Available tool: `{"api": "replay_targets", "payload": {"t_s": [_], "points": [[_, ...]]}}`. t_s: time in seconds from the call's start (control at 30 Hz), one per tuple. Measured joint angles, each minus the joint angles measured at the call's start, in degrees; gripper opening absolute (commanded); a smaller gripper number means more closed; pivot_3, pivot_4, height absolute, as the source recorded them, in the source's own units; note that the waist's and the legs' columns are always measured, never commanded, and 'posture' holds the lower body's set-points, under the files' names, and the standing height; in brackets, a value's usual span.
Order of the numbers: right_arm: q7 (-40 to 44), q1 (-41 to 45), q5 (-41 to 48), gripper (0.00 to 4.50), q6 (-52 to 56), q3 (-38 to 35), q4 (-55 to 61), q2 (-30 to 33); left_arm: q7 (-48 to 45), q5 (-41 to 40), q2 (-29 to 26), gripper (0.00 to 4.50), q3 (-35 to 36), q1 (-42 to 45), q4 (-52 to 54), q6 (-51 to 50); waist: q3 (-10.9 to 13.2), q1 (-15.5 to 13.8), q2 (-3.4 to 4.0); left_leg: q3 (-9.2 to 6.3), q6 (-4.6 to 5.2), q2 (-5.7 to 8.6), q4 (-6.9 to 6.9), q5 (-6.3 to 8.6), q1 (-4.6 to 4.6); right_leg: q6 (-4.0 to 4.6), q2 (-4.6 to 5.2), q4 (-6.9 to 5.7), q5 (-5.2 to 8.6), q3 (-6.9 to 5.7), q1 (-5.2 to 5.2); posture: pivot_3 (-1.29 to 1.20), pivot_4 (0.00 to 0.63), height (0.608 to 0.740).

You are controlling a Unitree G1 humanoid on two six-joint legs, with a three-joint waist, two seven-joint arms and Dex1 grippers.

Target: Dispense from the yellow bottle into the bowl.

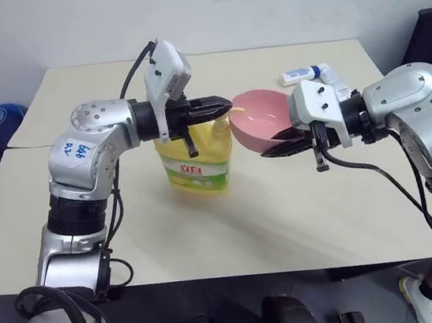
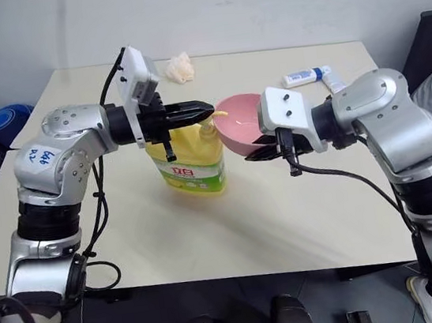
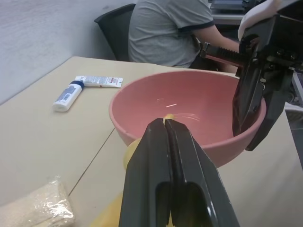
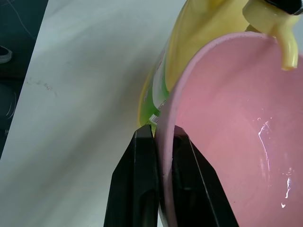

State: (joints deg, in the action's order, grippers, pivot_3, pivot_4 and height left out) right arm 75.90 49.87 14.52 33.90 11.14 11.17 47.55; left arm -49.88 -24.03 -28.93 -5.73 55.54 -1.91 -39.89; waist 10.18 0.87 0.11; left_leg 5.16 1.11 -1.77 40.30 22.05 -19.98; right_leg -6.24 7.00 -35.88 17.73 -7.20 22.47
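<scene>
While my left gripper (image 1: 225, 106) sits pressed together on top of the yellow bottle's (image 1: 196, 160) pump, I see the bottle standing upright on the table (image 1: 287, 216). My right gripper (image 4: 161, 156) pinches the rim of the bowl (image 1: 262, 119), one finger inside and one outside, holding it tilted just beside the bottle with the pump spout (image 4: 286, 52) over its rim. A white-and-blue tube (image 1: 308, 74) lies well beyond the bottle.
</scene>
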Motion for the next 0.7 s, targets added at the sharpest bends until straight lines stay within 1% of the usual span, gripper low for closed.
{"api": "replay_targets", "payload": {"t_s": [0.23,0.4,0.57,0.7], "points": [[-0.1,-0.8,0.0,0.00,0.4,0.0,0.0,0.2,-0.5,-0.5,1.0,0.03,0.5,-0.4,-0.5,-1.1,-0.2,-0.7,-0.03,0.16,-0.01,0.00,-0.12,0.00,0.38,0.00,0.00,0.01,0.00,0.22,-0.21,0.00,0.150,0.740],[-0.1,-1.4,0.0,0.00,0.4,0.0,0.0,0.3,-0.3,-0.6,1.5,0.03,1.2,0.2,-1.2,-1.3,-0.2,-0.8,-0.03,0.19,-0.01,0.00,-0.14,0.00,0.40,0.00,0.00,0.01,0.00,0.27,-0.20,0.00,0.150,0.740],[-0.6,-1.5,-0.5,0.00,0.3,0.0,0.0,0.4,0.3,-0.6,2.7,0.03,1.8,2.3,-3.2,-2.7,-0.2,-0.8,-0.04,0.21,-0.01,0.02,-0.13,0.00,0.24,0.00,0.00,0.01,0.00,0.26,-0.05,0.00,0.150,0.740],[-0.7,-1.6,-0.9,0.00,0.2,0.0,-0.1,0.4,0.6,-0.4,3.3,0.03,1.8,4.7,-4.9,-3.4,-0.2,-0.8,-0.04,0.16,-0.02,0.07,-0.07,0.00,-0.16,0.00,-0.07,0.01,0.00,0.15,0.27,0.00,0.150,0.740]]}}
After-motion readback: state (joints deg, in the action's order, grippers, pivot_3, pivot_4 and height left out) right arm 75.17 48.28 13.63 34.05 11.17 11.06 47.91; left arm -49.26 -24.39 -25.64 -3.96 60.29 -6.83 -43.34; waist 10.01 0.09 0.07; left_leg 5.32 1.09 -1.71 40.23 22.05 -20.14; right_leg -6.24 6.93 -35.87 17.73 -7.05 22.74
